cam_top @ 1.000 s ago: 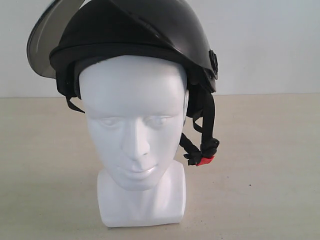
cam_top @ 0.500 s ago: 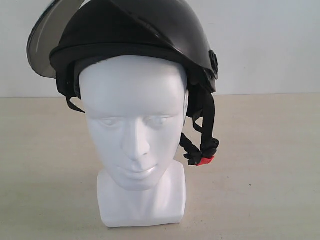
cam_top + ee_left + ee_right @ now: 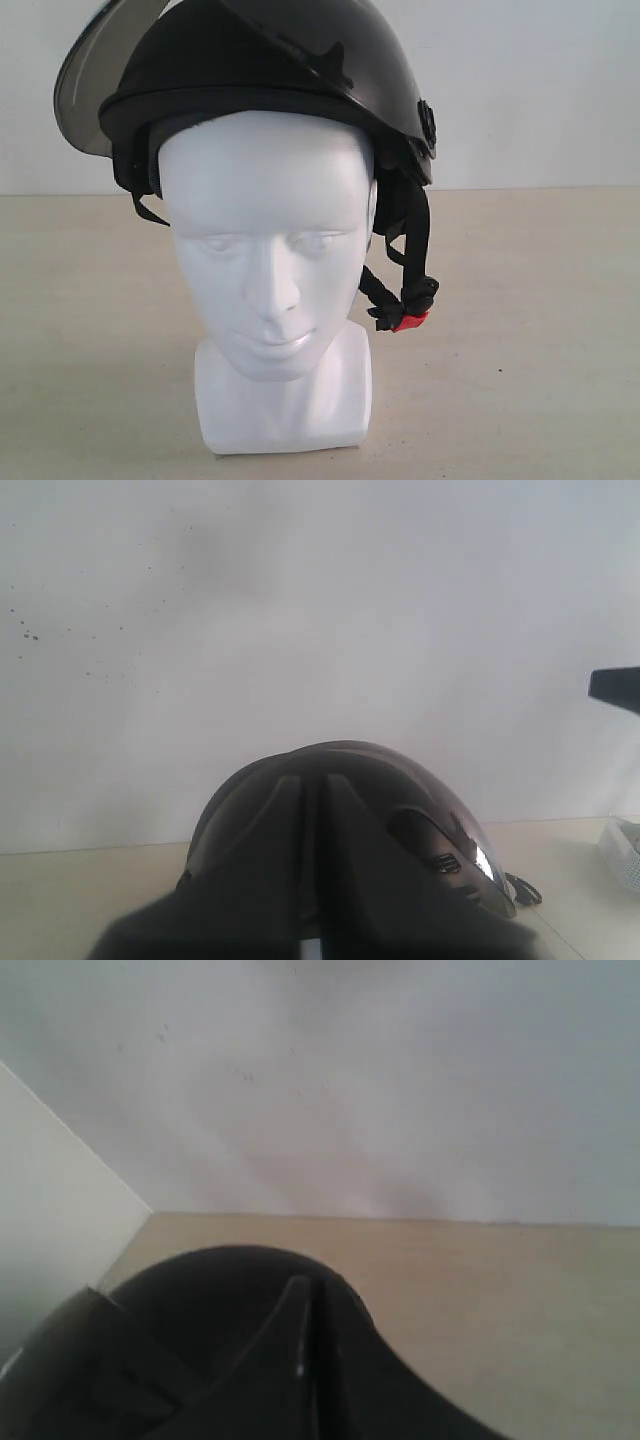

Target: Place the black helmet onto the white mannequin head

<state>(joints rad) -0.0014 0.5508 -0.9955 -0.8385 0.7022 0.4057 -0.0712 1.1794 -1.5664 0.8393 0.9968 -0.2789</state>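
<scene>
The black helmet (image 3: 250, 60) sits on top of the white mannequin head (image 3: 265, 230), which faces the exterior camera. Its smoky visor (image 3: 100, 70) is tipped up at the left. The chin straps hang loose at the right, ending in a red buckle (image 3: 410, 322). In the left wrist view my left gripper (image 3: 322, 780) is shut and empty, close in front of the helmet (image 3: 440, 810). In the right wrist view my right gripper (image 3: 305, 1285) is also shut, just over the helmet's dome (image 3: 200, 1300). I cannot tell whether either one touches it.
The head stands on a beige table (image 3: 520, 300) in front of a white wall. A dark tip (image 3: 615, 688) pokes in at the edge of the left wrist view, and the corner of a white basket (image 3: 625, 845) shows below it.
A small dark shape has come into sight on the upper right of the helmet shell in the exterior view. Helmet and head have not moved.
</scene>
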